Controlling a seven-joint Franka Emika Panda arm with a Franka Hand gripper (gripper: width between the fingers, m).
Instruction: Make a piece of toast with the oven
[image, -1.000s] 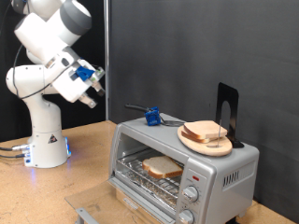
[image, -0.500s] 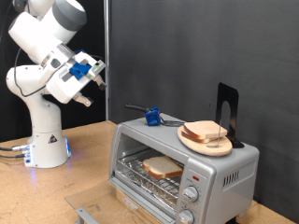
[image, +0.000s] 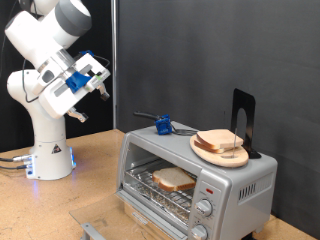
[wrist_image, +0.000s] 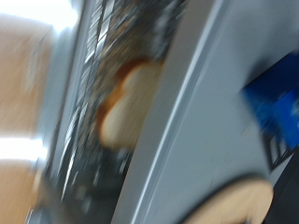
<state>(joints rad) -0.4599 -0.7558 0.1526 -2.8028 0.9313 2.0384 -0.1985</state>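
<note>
The silver toaster oven (image: 235, 185) stands at the exterior view's lower right with its glass door (image: 100, 225) folded down open. The piece of toast (image: 173, 180), pale with a light-brown crust, lies flat on the wire rack inside. The blurred wrist view also shows the toast (wrist_image: 126, 103) behind the oven's silver frame (wrist_image: 187, 121). My gripper (image: 102, 88) hangs in the air at the upper left, well clear of the oven, with nothing between its fingers.
A round wooden board (image: 220, 150) with two other bread slices (image: 222, 141) sits on the oven's top. A blue clip (image: 161, 124) and a black upright stand (image: 243, 120) are there too. The robot's white base (image: 50, 150) stands on the wooden table at left.
The arm has moved the gripper slightly towards the exterior view's left. The toast and the oven have not moved.
</note>
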